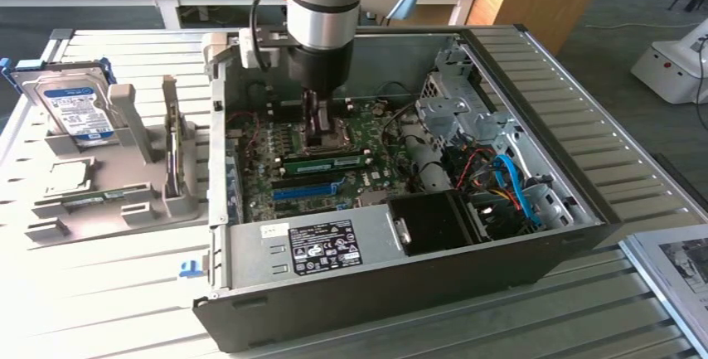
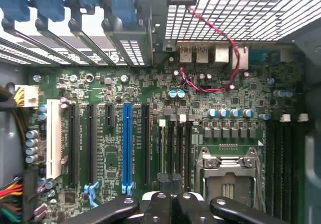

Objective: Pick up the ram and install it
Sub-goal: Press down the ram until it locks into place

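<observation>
The open computer case lies on the desk, and the clenched tool is down inside over the motherboard. The ram already sits in its slot just below; seating looks under way, calling for even downward pressure.

Matt metal case, seemingly plastic slots
</observation>
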